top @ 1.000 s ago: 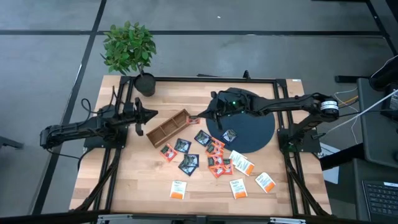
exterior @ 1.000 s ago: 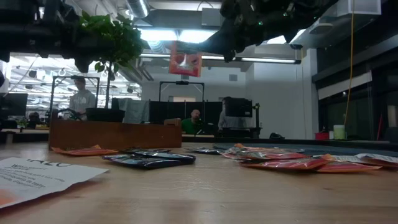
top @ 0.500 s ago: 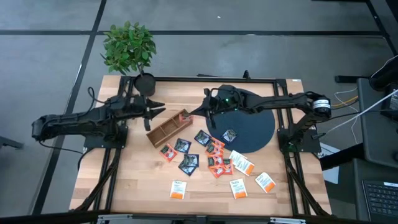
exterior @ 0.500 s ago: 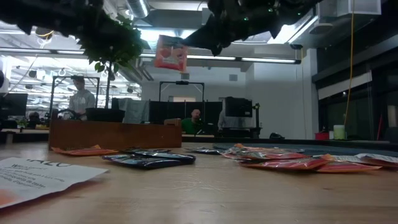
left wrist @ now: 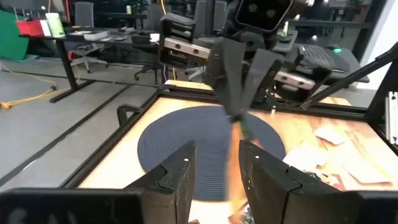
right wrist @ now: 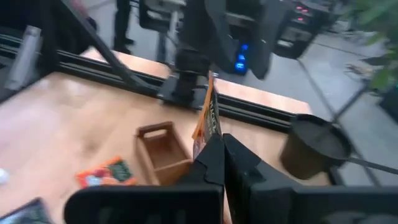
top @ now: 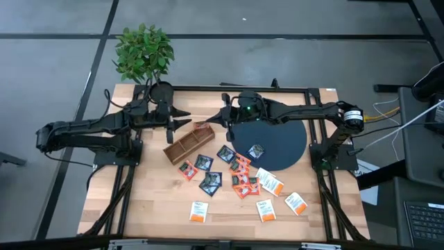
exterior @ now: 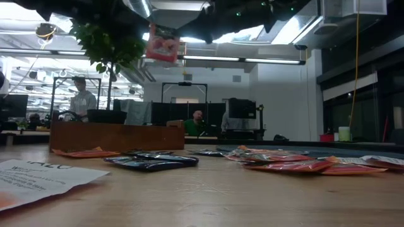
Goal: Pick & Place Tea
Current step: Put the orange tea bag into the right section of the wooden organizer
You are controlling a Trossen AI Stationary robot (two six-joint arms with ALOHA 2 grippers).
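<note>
While the right tool (top: 216, 121) stays pinched shut on 1 red-orange sachet (exterior: 163, 44), it holds it in the air above the far end of the wooden box (top: 189, 142). Facing it from the left, the left tool (top: 182, 119) hangs with its fingers (left wrist: 177, 180) parted, nothing between them, the sachet just beyond their tips. All other tea sachets (top: 236, 171) lie scattered on the tabletop (top: 146, 201) near the box and beside the dark round disc (top: 281, 146), 1 dark sachet (top: 256, 151) resting on the disc. A potted plant (top: 143, 54) stands at the far left corner.
</note>
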